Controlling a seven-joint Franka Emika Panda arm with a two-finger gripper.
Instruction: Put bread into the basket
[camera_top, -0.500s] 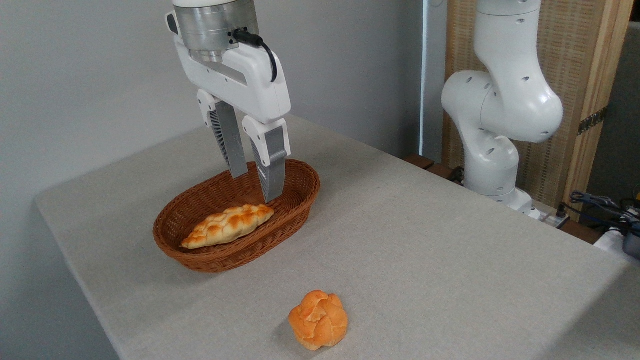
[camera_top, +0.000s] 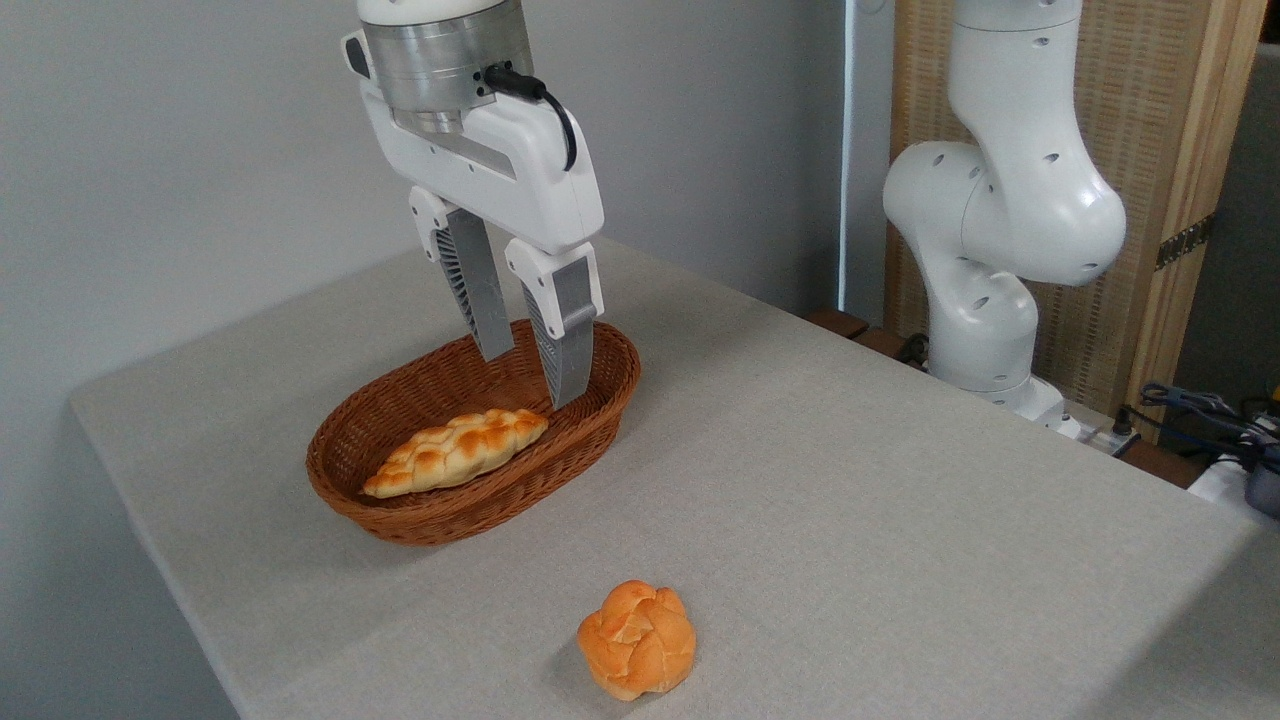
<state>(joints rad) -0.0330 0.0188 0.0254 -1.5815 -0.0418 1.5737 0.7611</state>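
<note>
The bread (camera_top: 637, 640), a small round golden-orange bun with a knotted top, lies on the grey table near the front edge. Behind it and to the left stands the oval brown wicker basket (camera_top: 606, 400), holding a long braided loaf (camera_top: 455, 452). My gripper (camera_top: 532, 378) hangs over the right end of the basket, fingers pointing down, open, with nothing between them. It is well apart from the bun.
The arm's white base and lower links (camera_top: 1000, 230) rise at the back right of the table (camera_top: 850, 500). Cables (camera_top: 1210, 410) lie off the table's right edge. A grey wall stands behind, a wooden panel at the back right.
The gripper has shifted slightly to the right, still open above the basket. The bun and the loaf have not moved.
</note>
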